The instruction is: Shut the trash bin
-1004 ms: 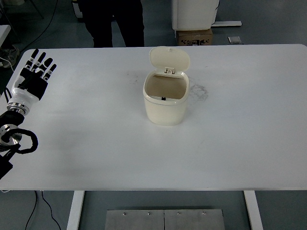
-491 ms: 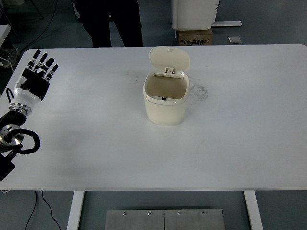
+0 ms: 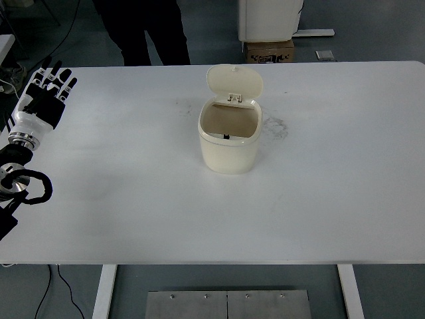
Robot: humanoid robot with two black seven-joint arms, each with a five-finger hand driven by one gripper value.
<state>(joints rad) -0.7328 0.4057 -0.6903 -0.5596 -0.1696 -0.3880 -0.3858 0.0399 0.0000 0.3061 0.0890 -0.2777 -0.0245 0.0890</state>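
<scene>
The cream trash bin point(image 3: 230, 141) stands upright mid-counter, its lid point(image 3: 234, 82) hinged up at the far rim and its mouth open upward. Bare counter point(image 3: 133, 199) surrounds the bin on every side. Far left of the bin, at the counter's edge, the left hand point(image 3: 41, 101) hovers with fingers point(image 3: 58, 74) spread, holding nothing.

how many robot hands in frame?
1. The left hand is over the table's far-left corner, fingers spread, holding nothing, well left of the open bin. The right hand is out of view.
</scene>
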